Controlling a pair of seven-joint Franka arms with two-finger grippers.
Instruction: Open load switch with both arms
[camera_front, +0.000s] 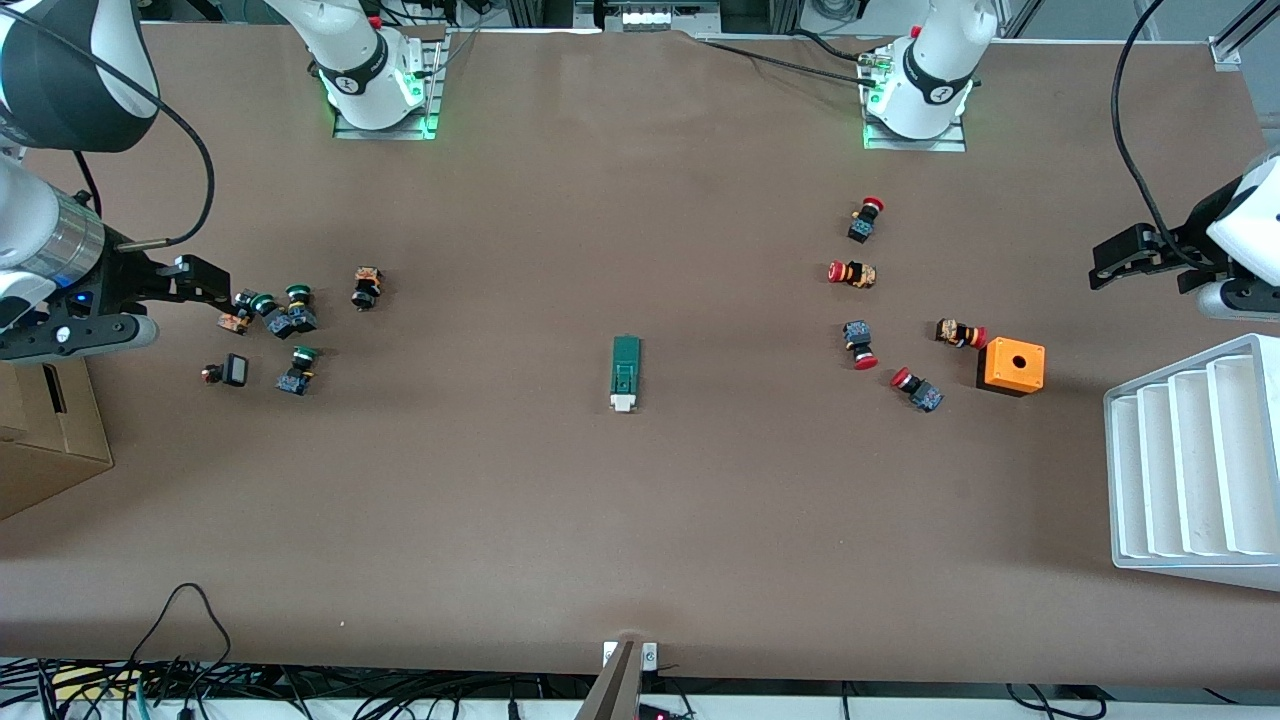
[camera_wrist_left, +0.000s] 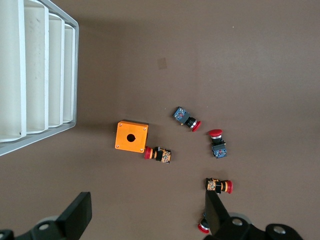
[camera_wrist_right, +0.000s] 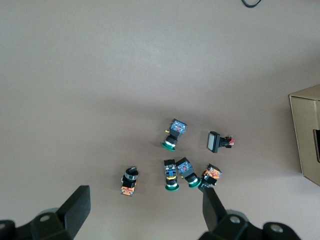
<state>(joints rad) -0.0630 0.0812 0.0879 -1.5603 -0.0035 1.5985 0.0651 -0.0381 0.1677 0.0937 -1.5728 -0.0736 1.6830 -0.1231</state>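
The load switch (camera_front: 625, 372), a narrow dark-green block with a white tab at the end nearer the front camera, lies flat mid-table, with neither gripper near it. It does not show in either wrist view. My left gripper (camera_front: 1105, 262) hangs open and empty over the left arm's end of the table, above bare tabletop beside the red-capped buttons; in its own view the left gripper (camera_wrist_left: 147, 205) holds nothing. My right gripper (camera_front: 212, 280) hangs open over the right arm's end, by a cluster of green-capped buttons; the right gripper (camera_wrist_right: 145, 200) is likewise empty.
Several red-capped push buttons (camera_front: 855, 273) and an orange cube (camera_front: 1011, 366) with a hole lie toward the left arm's end. A white ribbed tray (camera_front: 1190, 460) stands at that edge. Green-capped buttons (camera_front: 290, 315) and a cardboard box (camera_front: 50, 430) sit toward the right arm's end.
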